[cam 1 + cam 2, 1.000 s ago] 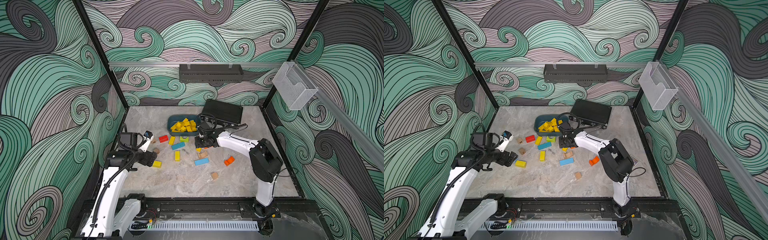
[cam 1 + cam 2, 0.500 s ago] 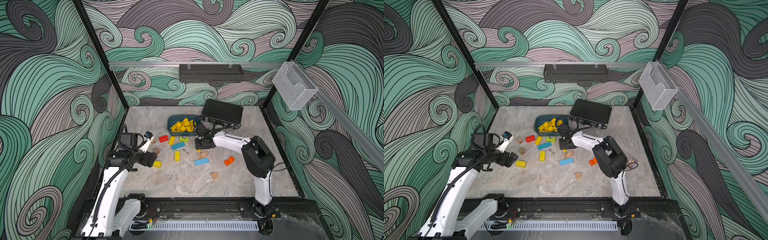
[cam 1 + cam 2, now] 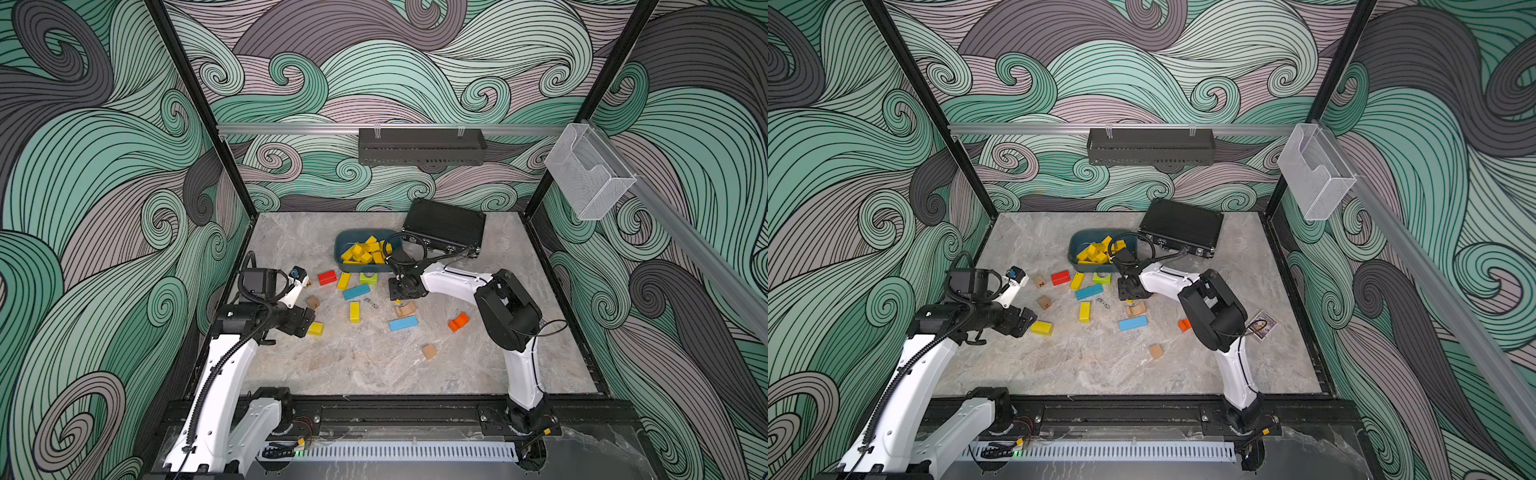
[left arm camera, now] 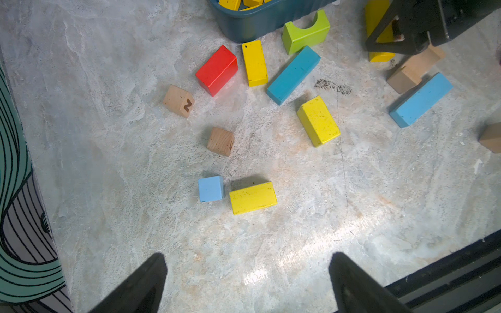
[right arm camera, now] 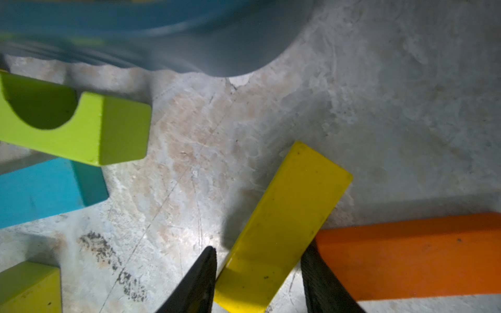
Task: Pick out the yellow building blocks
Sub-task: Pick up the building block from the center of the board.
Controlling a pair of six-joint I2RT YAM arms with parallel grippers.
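The right gripper (image 5: 259,248) is half open around a yellow bar (image 5: 287,216), not yet closed on it; the left gripper (image 4: 248,260) hangs spread wide, holding nothing.
That bar lies on the table (image 3: 374,365), just beside an orange block (image 5: 406,257) and near the lime-green arch (image 5: 76,127). A heap of yellow blocks (image 3: 365,251) fills the teal bin (image 3: 338,249). Three loose yellow blocks lie on the table: one beside a red block (image 4: 217,70), one mid-table, and one near the left gripper, beside a small blue cube (image 4: 211,189).
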